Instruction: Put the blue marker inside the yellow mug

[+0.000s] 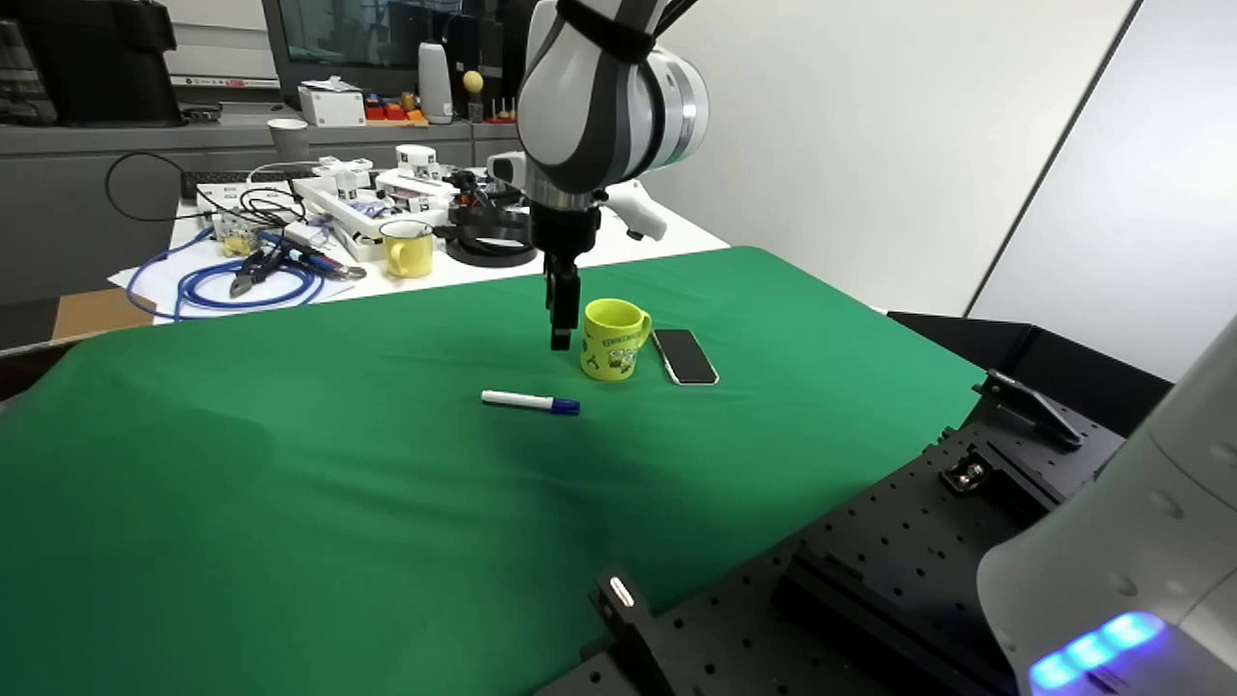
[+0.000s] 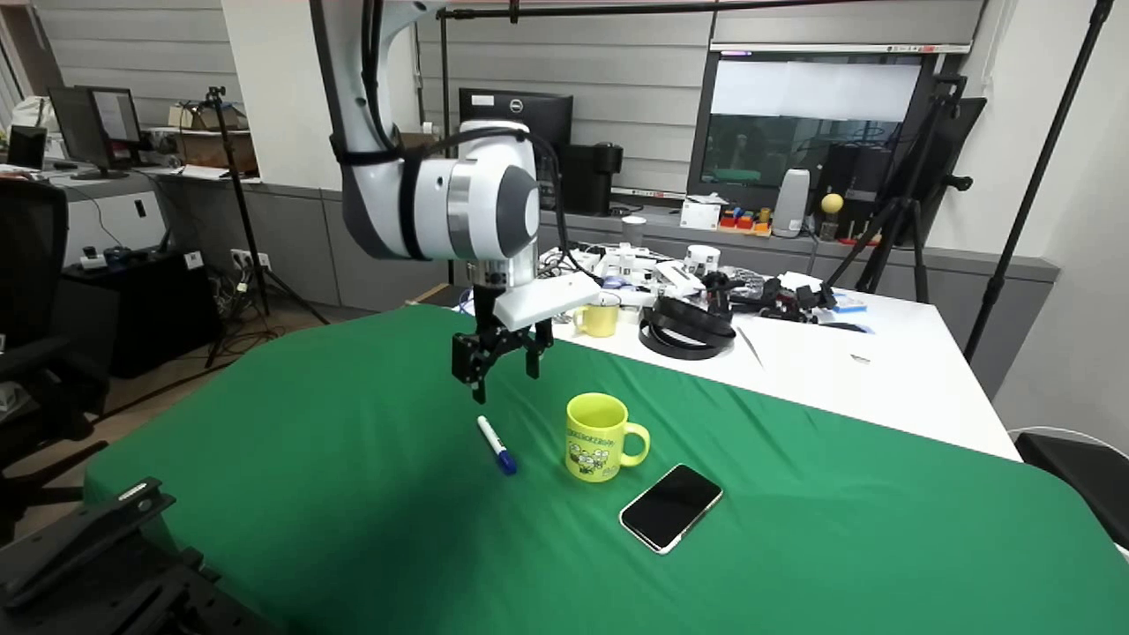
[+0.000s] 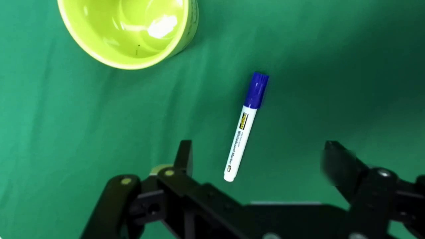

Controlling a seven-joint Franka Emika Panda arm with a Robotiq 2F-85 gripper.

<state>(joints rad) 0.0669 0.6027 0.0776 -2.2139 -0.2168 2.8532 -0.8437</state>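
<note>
Starting in an exterior view, we find the black two-fingered gripper (image 2: 505,386) hanging over the smooth green cloth (image 2: 291,459), jaws wide apart and holding nothing. Near it, the thin, blue-capped white marker (image 2: 494,444) lies flat, outside the bright yellow, printed cylindrical mug (image 2: 595,441). That mug stands upright, mouth up, which we judge suits a drop from above. Near its handle lies a flat, black-screened phone (image 2: 670,509), probably just something to avoid.

Again in an exterior view, a paler yellow, dark-rimmed mug (image 1: 408,255) stands on the cluttered white tabletop (image 1: 454,274); being on the cloth near the marker, the printed mug seems our target.

In the wrist view, the marker's plain end points towards the gap between the fingers (image 3: 183,155), its cap away. The barrel runs nearly parallel with the jaws' faces, slightly slanted, which should let them pinch across its thin middle. We think the gripper must descend, perhaps advance; pinching the plain end could let it swivel.
</note>
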